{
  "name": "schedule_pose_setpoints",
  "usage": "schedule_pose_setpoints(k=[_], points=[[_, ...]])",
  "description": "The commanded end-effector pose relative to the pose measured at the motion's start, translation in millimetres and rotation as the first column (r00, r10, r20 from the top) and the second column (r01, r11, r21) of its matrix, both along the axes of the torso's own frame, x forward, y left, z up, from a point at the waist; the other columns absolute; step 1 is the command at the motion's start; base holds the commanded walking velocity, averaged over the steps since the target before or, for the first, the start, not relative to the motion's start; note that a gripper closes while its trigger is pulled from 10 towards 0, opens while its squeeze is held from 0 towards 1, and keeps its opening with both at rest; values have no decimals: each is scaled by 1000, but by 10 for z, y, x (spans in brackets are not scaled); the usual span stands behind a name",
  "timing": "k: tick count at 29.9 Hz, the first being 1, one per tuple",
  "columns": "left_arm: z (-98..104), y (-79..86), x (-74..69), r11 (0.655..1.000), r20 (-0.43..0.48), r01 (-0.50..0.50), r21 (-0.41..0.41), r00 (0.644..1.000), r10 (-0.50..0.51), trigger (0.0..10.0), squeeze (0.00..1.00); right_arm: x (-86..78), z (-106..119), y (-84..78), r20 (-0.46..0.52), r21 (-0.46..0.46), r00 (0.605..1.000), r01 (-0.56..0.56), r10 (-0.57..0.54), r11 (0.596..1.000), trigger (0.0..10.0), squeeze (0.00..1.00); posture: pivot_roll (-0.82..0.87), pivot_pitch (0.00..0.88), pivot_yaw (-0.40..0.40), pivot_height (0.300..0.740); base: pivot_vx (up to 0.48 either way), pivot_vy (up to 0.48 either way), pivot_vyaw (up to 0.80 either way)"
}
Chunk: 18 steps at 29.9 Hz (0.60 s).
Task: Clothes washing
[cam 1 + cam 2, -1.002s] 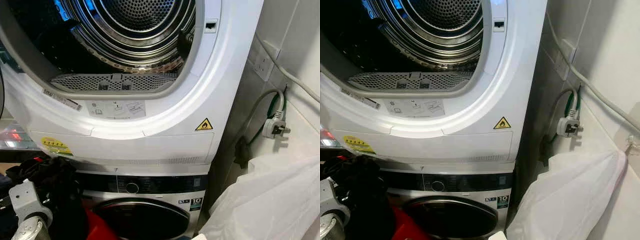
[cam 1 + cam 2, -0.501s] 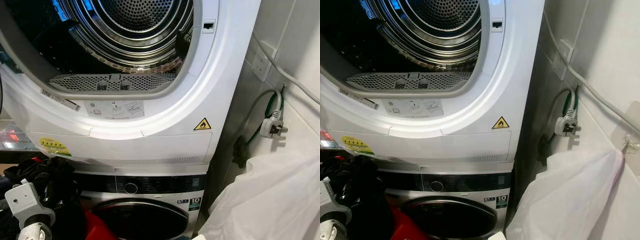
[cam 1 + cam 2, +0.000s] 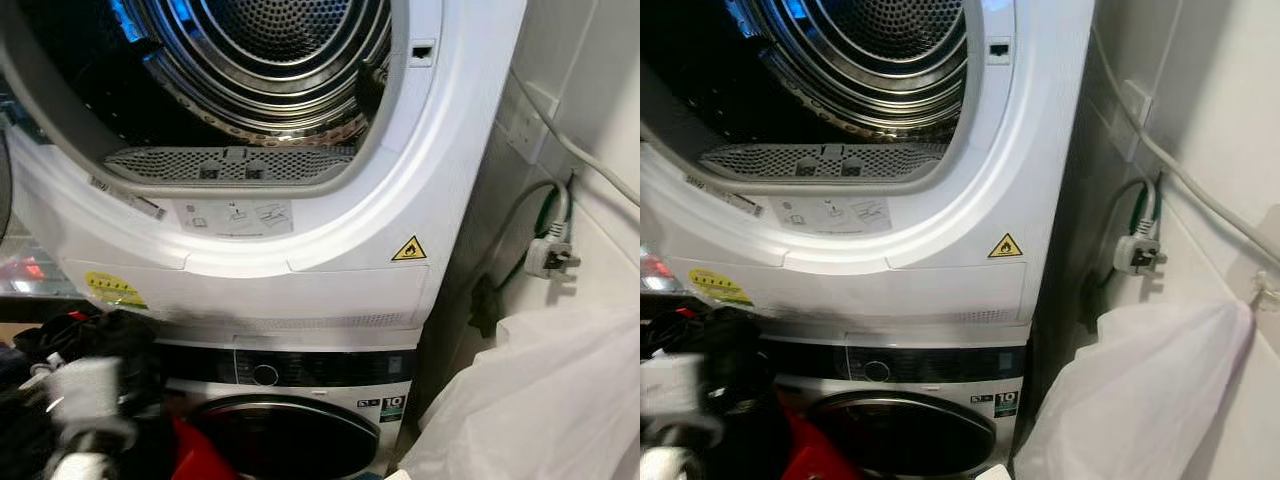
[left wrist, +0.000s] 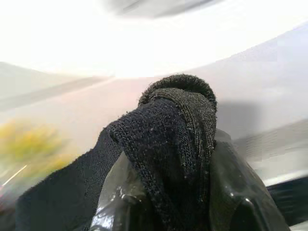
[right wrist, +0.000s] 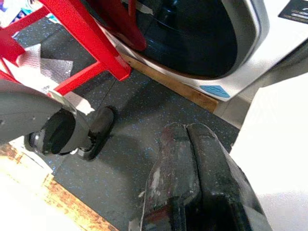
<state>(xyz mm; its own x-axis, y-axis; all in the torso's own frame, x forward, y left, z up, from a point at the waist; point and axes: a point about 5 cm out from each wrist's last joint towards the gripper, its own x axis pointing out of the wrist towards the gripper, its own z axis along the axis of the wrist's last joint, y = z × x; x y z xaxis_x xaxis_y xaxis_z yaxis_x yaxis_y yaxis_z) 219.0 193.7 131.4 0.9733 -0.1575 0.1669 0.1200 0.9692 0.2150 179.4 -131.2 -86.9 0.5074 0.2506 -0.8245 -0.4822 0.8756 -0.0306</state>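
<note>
While left end effector (image 4: 166, 192) is pinching black garment (image 4: 163, 139) low at left, open dryer drum (image 3: 250, 70) is lying above and right of it; left arm nearer. Right end effector (image 5: 192, 178) hanging idle, fingers pressed together.

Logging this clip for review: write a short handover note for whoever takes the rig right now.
Left gripper: shut on a black knit garment, low at the robot's left, blurred, below the dryer opening.
Right gripper: shut, empty, hanging near the floor by the washer.
Done: garment picked up; dryer door open.
Left: lift the garment into the drum, release. More dark clothes wait at lower left.
</note>
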Motion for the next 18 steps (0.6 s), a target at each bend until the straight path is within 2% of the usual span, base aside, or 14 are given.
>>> schedule_pose_setpoints(k=[1,3,5,9,13,15,16,18], points=[[64,-77,37,997,5,71,34,997,-71,0,0,-5,-2,16,-5,7,1000,2,-2,1000,10000,0,118,0,51,740,0,0,0],[164,-174,104,990,23,136,48,990,-137,0,0,3,1,13,-3,7,1000,6,-6,1000,10000,0,113,0,48,740,0,0,0],[292,-264,172,976,59,195,96,978,-201,0,0,7,3,9,-2,8,1000,11,-11,1000,10000,0,113,0,45,740,0,0,0],[612,-451,290,935,138,304,182,934,-330,0,0,16,6,0,0,8,1000,29,-29,1000,10000,0,103,0,47,740,0,0,0],[786,-551,319,911,183,359,201,900,-395,0,0,24,9,2,3,11,999,41,-41,999,10000,0,91,0,46,740,0,0,0],[933,-632,339,891,219,398,218,870,-442,0,0,22,8,8,1,13,999,42,-42,999,10000,0,83,0,48,740,0,0,0],[1076,-718,352,866,250,439,237,834,-491,0,0,25,9,5,2,14,999,54,-54,998,10000,0,81,0,50,740,0,0,0],[1173,-782,353,845,271,469,259,804,-529,0,0,28,10,3,3,15,998,59,-59,998,10000,0,78,0,53,740,0,0,0]])
